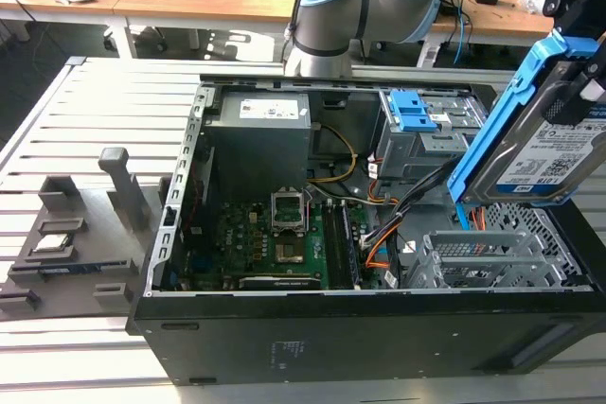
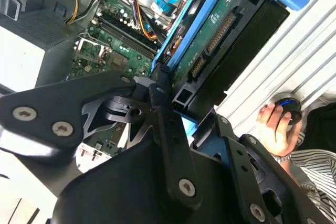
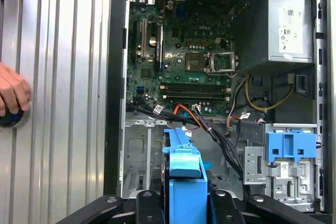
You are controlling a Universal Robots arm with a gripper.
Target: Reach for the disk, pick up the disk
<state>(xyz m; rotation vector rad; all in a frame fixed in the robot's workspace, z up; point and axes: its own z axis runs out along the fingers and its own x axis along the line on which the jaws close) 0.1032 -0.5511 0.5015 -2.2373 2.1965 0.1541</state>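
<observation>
The disk (image 1: 544,153) is a silver-grey drive with a white label in a blue bracket. It hangs tilted above the open computer case (image 1: 379,328), at the exterior view's right. My gripper (image 1: 571,92) is shut on its upper part. In the first wrist view the disk (image 3: 184,177) appears edge-on, its blue bracket clamped between my two black fingers (image 3: 149,205). The disk's green circuit-board underside (image 2: 210,40) faces the camera in the second wrist view, with my gripper (image 2: 176,111) closed on its near end.
Below lie the motherboard (image 1: 284,243), the power supply (image 1: 260,139), a drive bay with a blue latch (image 1: 412,111) and loose cables (image 3: 210,124). A person's hand (image 3: 11,93) rests on a black knob on the slatted table. A grey fixture (image 1: 66,243) stands at the exterior view's left.
</observation>
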